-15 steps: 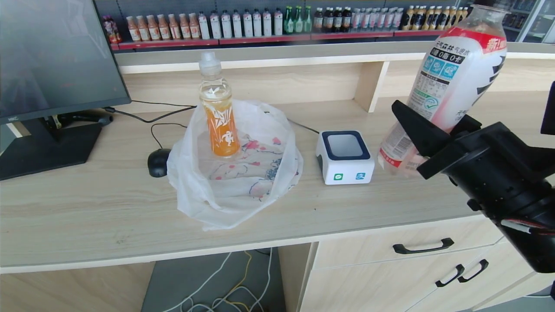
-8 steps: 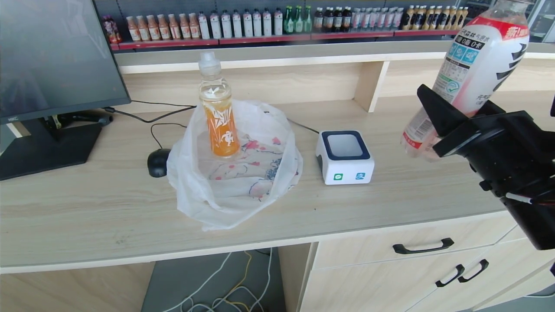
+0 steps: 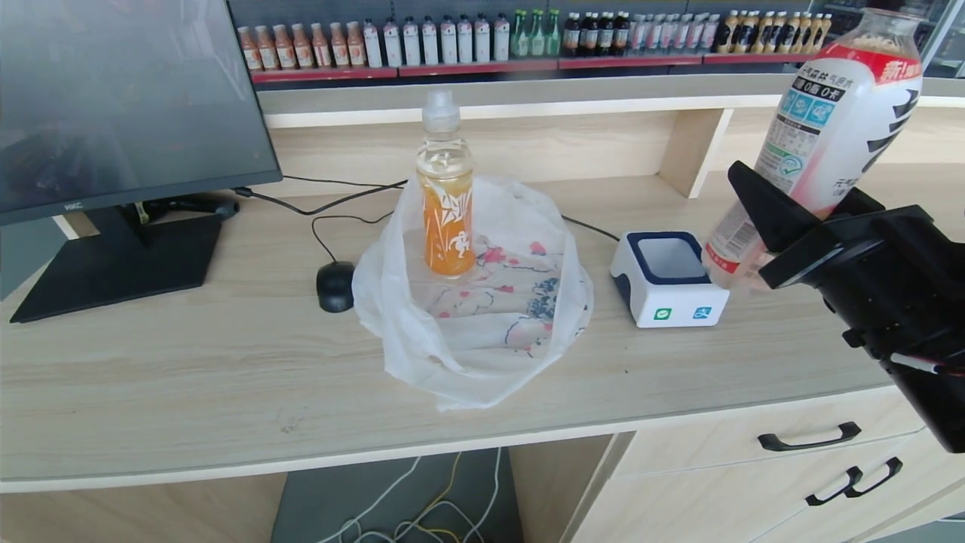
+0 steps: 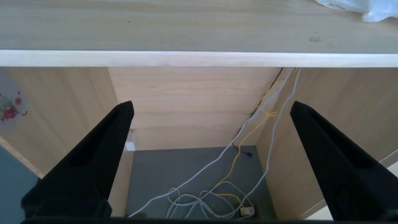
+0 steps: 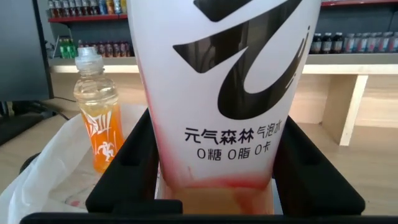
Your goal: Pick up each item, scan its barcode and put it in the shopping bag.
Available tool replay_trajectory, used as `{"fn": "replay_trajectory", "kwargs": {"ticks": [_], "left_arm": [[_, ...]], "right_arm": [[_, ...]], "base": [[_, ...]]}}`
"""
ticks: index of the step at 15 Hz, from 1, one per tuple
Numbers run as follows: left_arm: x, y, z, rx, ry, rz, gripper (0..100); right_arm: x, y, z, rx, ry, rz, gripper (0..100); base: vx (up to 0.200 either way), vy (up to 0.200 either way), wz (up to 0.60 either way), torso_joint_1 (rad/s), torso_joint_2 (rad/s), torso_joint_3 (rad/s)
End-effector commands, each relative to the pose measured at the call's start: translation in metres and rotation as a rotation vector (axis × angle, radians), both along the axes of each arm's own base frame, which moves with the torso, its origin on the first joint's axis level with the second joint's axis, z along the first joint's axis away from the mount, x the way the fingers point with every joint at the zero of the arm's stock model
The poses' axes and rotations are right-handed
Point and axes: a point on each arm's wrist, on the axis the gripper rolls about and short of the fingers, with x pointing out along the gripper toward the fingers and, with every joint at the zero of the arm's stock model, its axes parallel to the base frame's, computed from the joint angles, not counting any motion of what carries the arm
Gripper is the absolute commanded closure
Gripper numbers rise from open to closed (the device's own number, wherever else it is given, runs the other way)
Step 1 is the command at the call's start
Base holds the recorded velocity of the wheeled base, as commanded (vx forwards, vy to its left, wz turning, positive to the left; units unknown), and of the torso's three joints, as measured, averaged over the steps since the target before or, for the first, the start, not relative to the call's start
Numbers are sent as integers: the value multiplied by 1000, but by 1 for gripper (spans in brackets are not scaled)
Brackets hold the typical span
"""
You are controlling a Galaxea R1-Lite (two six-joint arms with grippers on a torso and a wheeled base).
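The right claw (image 3: 791,219) is clamped on the pink bottle (image 3: 829,121), tilted so its barcode end sits just beside the scanner (image 3: 667,279), likely for reading. Left of the scanner, the orange bottle (image 3: 447,211) stands in the bag (image 3: 482,332), seemingly done. The left claw (image 4: 208,124) gapes wide, well away from the scanner, in front of the worktop (image 3: 188,377).

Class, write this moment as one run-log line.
right pincer: shut on pink bottle, tilted near scanner | orange bottle: upright in shopping bag | left pincer: open, facing counter edge
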Motion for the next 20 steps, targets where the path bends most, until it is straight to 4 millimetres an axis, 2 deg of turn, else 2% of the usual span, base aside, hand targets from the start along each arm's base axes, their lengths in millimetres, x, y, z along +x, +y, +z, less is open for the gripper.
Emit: {"fn": "replay_trajectory", "kwargs": {"ticks": [1,2,7,10,17,20], "left_arm": [[0,0,0,1,-1,0,0],[0,0,0,1,-1,0,0],[0,0,0,-1,-1,0,0],[0,0,0,-1,-1,0,0],[0,0,0,-1,-1,0,0],[0,0,0,-1,-1,0,0]], "right_arm": [[-5,-2,-1,-1,2,0,100],[-7,-4,-1,-1,2,0,100],[-7,-4,-1,-1,2,0,100],[2,2,-4,-11,11,3,100],[44,51,-21,-41,56,88,100],[56,62,-32,-57,84,99,100]], "base": [[0,200,0,2,2,7],[0,200,0,12,7,7],[0,0,0,0,0,0],[0,0,0,0,0,0],[0,0,0,0,0,0],[0,0,0,0,0,0]]}}
